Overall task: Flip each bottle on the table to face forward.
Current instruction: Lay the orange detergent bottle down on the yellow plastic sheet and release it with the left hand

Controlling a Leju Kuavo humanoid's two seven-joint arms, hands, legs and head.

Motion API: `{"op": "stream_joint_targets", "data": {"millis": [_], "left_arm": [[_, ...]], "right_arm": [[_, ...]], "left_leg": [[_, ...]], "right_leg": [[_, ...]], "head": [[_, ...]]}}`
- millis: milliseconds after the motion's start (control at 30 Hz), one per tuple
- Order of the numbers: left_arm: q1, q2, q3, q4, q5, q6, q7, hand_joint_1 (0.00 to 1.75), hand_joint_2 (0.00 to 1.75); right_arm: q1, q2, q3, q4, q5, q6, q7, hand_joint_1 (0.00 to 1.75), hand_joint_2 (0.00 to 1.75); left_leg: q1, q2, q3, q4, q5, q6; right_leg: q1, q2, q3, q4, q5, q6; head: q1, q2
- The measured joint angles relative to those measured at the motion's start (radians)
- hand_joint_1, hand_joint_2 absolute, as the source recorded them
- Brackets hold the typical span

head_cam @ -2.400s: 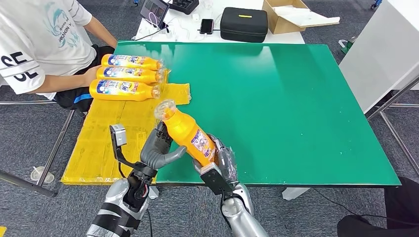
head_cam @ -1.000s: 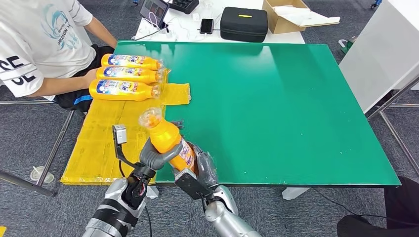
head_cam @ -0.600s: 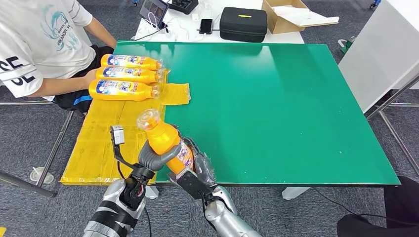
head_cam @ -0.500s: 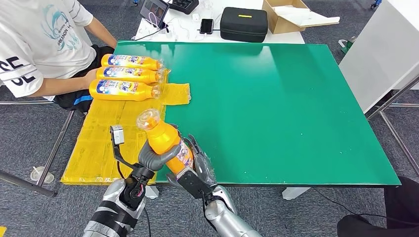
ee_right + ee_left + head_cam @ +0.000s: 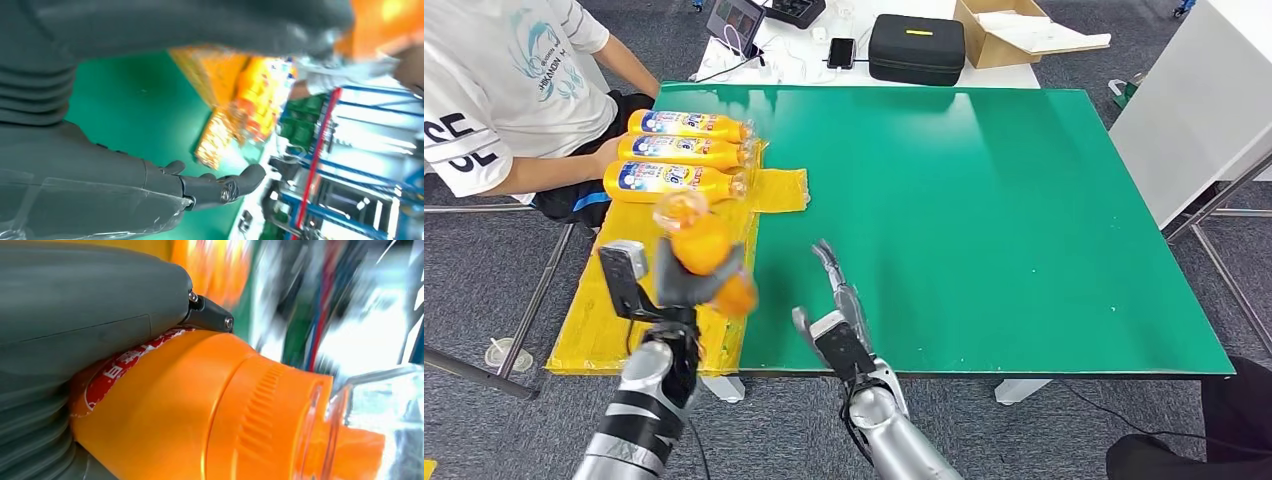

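In the head view the orange bottle [image 5: 699,250] is a motion-blurred smear at lower left, over the yellow mat [image 5: 639,270], its label unreadable. The left hand [image 5: 686,283] grips it; the left wrist view gives it sharply, ribbed collar and clear cap, red label edge under the thumb. The right hand [image 5: 836,305] holds nothing, fingers straight and apart above the green table [image 5: 984,220]. Three bottles [image 5: 679,152] lie at upper left beside a person [image 5: 504,90].

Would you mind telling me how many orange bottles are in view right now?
4: three lie side by side on the yellow mat by the person; the fourth is in the left hand.
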Motion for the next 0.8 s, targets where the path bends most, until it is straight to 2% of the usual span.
{"op": "stream_joint_targets", "data": {"millis": [200,267,400,467,800], "left_arm": [[-0.071,0.030,0.059,0.006,-0.348,0.431,-0.037,1.75,1.75],[-0.098,0.044,0.069,0.032,-0.465,0.518,-0.031,1.75,1.75],[-0.148,0.063,0.153,0.117,-0.932,0.555,0.021,1.75,1.75],[-0.165,0.072,0.186,0.153,-1.071,0.556,0.046,1.75,1.75],[-0.187,0.086,0.236,0.216,-1.073,0.557,0.058,1.75,1.75]], "right_arm": [[0.055,-0.011,-0.001,-0.185,-0.056,-0.026,-0.018,0.00,0.00],[0.066,-0.013,0.000,-0.229,-0.070,-0.038,-0.024,0.00,0.00],[0.070,-0.016,0.009,-0.281,-0.090,-0.046,-0.028,0.00,0.00],[0.071,-0.018,0.013,-0.294,-0.093,-0.047,-0.029,0.00,0.00],[0.071,-0.021,0.020,-0.316,-0.096,-0.047,-0.029,0.00,0.00]], "left_leg": [[0.000,0.000,0.000,0.000,0.000,0.000],[0.000,0.000,0.000,0.000,0.000,0.000],[0.000,0.000,0.000,0.000,0.000,0.000],[0.000,0.001,0.000,0.000,0.000,0.000],[0.000,0.002,0.000,0.000,0.000,0.000]], "right_leg": [[0.000,0.000,0.000,0.000,0.000,0.000],[0.000,0.000,0.000,0.000,0.000,0.000],[0.000,0.000,0.000,0.000,0.000,0.000],[0.000,0.000,0.000,0.000,0.000,0.000],[0.000,0.000,0.000,0.000,0.000,0.000]], "head": [[0.000,0.000],[0.000,0.000],[0.000,0.000],[0.000,0.000],[0.000,0.000]]}}
